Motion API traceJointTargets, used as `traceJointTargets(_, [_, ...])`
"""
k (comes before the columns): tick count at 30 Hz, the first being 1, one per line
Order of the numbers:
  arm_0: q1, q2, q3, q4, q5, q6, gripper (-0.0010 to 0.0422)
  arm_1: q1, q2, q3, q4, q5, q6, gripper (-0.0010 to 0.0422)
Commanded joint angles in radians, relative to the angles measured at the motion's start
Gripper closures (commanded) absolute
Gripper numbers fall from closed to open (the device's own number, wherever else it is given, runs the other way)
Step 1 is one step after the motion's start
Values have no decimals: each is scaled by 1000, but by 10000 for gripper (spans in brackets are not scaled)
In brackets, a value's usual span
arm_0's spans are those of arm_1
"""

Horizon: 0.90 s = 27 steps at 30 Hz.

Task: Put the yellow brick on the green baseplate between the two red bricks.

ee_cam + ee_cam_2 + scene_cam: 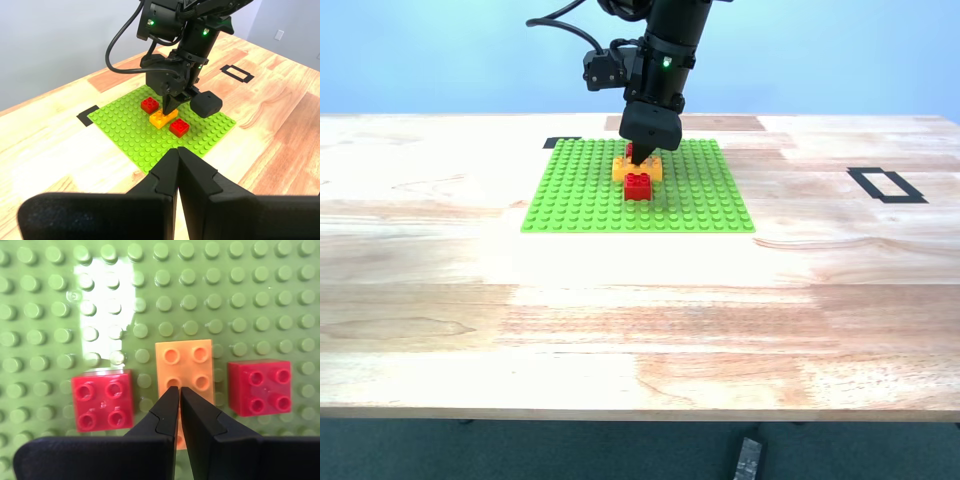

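Observation:
The yellow brick (185, 360) lies on the green baseplate (225, 290) between one red brick (102, 400) and the other red brick (260, 387), with a small gap on each side. My second gripper (178, 390) is shut, its fingertips together right over the yellow brick's middle. In the exterior view that arm comes down from the back onto the yellow brick (620, 170) at the middle of the baseplate (580, 190). My first gripper (177, 150) is shut on nothing and hangs off the plate, looking at the second gripper (170, 109) from a distance.
A black tape rectangle (886, 185) marks the wooden table at the exterior view's right. A smaller black tape mark (561, 142) sits at the plate's far corner. A dark object (747, 460) lies on the floor below the table's front edge.

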Motion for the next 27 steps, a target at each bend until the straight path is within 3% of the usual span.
traceJointTargets(1, [0, 0, 0, 5, 2, 0, 412, 0, 14, -3, 0, 0, 4, 406])
traceJointTargets(13, [0, 0, 0, 6, 2, -2, 413, 0, 16, -1, -1, -11, 10, 406])
traceJointTargets(20, [0, -7, 0, 16, 2, -2, 413, -28, -152, -6, -2, 41, -6, 406])
traceJointTargets(27, [0, -8, 0, 71, 3, -16, 413, -90, -396, -26, 0, 39, 40, 406])
